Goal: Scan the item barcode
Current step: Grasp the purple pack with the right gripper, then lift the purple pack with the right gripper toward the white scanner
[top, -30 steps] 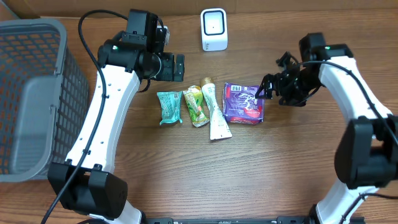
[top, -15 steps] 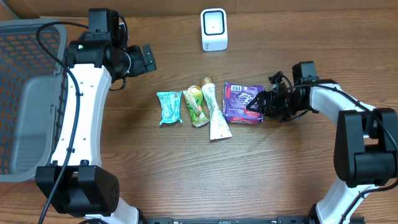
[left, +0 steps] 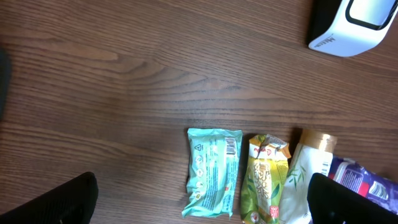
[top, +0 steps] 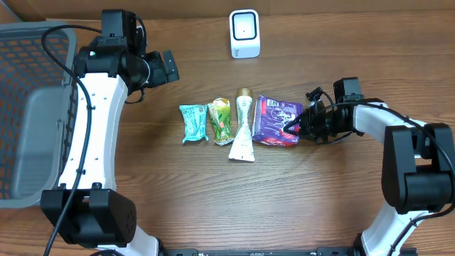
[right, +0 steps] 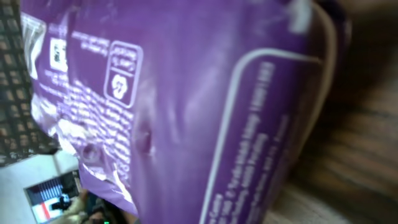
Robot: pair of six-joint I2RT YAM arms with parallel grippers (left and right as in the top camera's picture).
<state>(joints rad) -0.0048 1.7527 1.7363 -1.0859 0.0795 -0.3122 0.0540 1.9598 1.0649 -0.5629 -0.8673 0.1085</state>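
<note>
Barely started: the purple snack packet [top: 277,119] is lying on the table [top: 320,206], well apart from the white scanner [top: 244,33]. Its right edge looks pinched by the right gripper [top: 294,128]. The left gripper [top: 168,67] is held spread, empty. Lifting and barcode presentation are left.

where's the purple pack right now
In the overhead view the purple pack sits right of centre, at the right end of the row of items, beside the tube, with the right pincer at its right edge.
</note>
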